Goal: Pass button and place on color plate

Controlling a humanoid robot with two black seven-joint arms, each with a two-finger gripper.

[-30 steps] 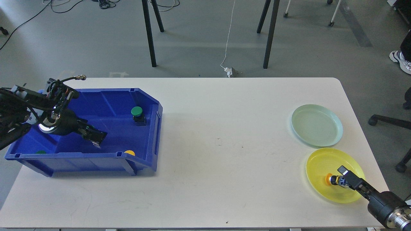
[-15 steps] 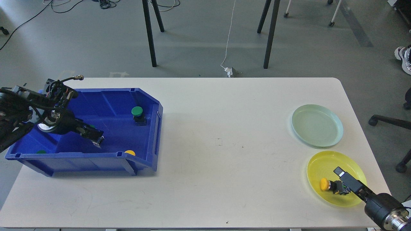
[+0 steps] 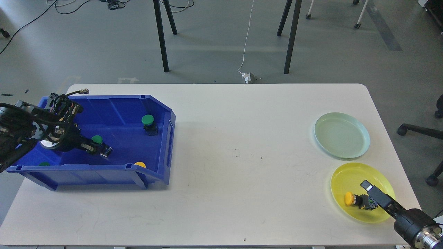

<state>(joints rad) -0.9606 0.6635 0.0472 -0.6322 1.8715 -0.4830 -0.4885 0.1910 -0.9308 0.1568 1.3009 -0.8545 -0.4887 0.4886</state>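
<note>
A yellow button (image 3: 349,198) with a dark body lies on its side on the yellow plate (image 3: 346,176) at the front right. My right gripper (image 3: 369,197) is just to the right of it, low over the plate, jaws apart, with the button's body at its fingertips. My left gripper (image 3: 102,151) is down inside the blue bin (image 3: 162,145) at the left. A green button (image 3: 97,139) sits right against its fingers; I cannot tell whether they hold it. A second green button (image 3: 147,120) stands upright at the bin's right side.
A yellow button (image 3: 139,164) and another green one (image 3: 44,164) peek over the bin's front wall. A pale green plate (image 3: 341,135) lies behind the yellow plate. Table legs and cables are on the floor beyond the table.
My right gripper let the yellow button down onto the yellow plate and barely moved. My left gripper moved lower and leftward in the bin, uncovering a green button beside its fingers.
</note>
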